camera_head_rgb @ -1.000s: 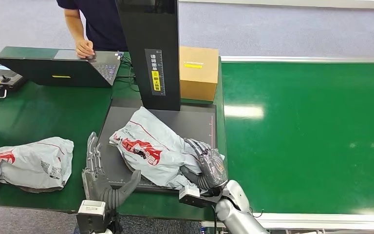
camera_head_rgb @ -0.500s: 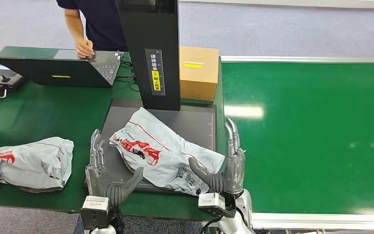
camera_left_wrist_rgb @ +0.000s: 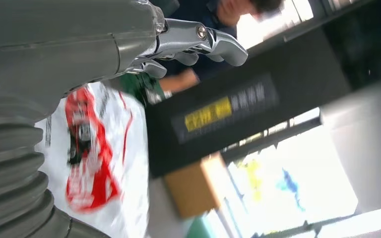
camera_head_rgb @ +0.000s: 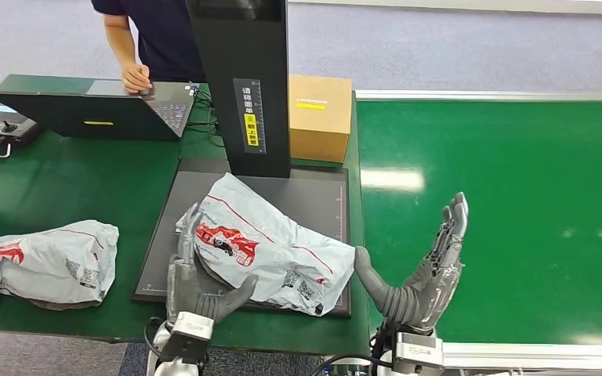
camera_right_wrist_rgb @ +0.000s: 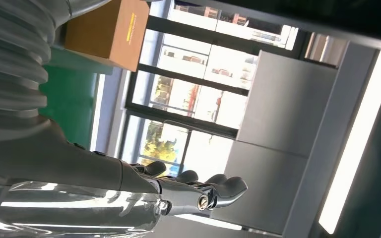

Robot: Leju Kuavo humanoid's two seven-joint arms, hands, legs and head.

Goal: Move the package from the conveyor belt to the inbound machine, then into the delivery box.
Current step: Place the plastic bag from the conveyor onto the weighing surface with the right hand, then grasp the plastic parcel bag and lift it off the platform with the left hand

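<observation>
The grey package with red print (camera_head_rgb: 270, 247) lies on the black platform (camera_head_rgb: 321, 196) of the inbound machine, in front of its black column (camera_head_rgb: 243, 78). My left hand (camera_head_rgb: 196, 278) stands open against the package's left edge, fingers upright and the thumb at its near edge. My right hand (camera_head_rgb: 423, 278) is open with its fingers spread, right of the package and apart from it, over the left edge of the green conveyor belt (camera_head_rgb: 509, 219). The left wrist view has the package (camera_left_wrist_rgb: 99, 163) just beyond my left hand's fingers (camera_left_wrist_rgb: 198, 42).
A second grey package (camera_head_rgb: 47, 262) lies on the green table at the left. A cardboard box (camera_head_rgb: 319, 116) stands right of the column. A laptop (camera_head_rgb: 94, 110) sits at the back left, a person's hand (camera_head_rgb: 135, 78) on it.
My right hand rose from the package's right end and swung right over the belt. My left hand moved right, up against the package's left edge.
</observation>
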